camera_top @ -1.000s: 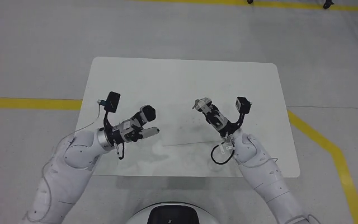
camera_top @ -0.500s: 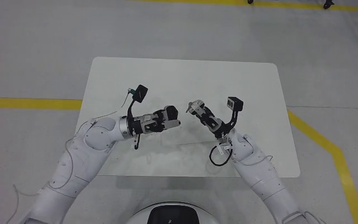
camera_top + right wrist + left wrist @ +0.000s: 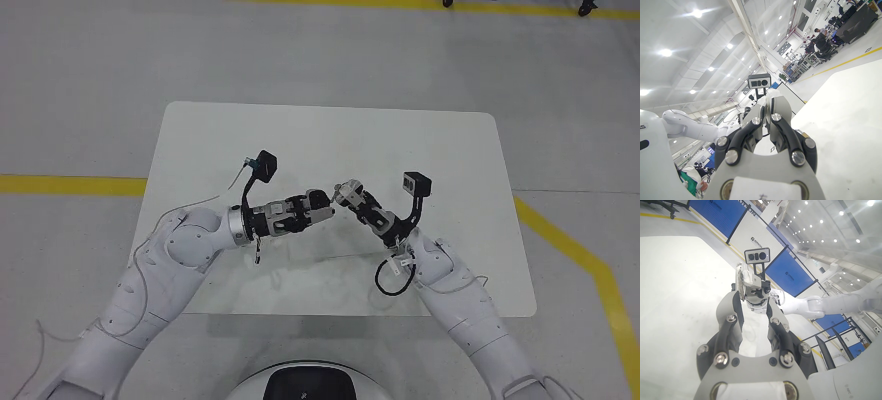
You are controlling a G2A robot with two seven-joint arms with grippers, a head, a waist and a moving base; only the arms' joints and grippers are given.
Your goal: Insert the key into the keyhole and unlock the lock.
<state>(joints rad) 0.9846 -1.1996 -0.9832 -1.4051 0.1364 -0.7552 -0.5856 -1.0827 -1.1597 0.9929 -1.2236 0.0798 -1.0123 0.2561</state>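
Seeing left gripper jaws partly open, right gripper jaws pinched narrow, tip to tip above tabletop. Small pale thing at right jaws' tips; I can't tell what right jaws hold.

Arms white; left gripper & right gripper grey/black w/ silver screws; black wrist cams; black cable loop.

A white table stands on grey floor crossed by a yellow line.
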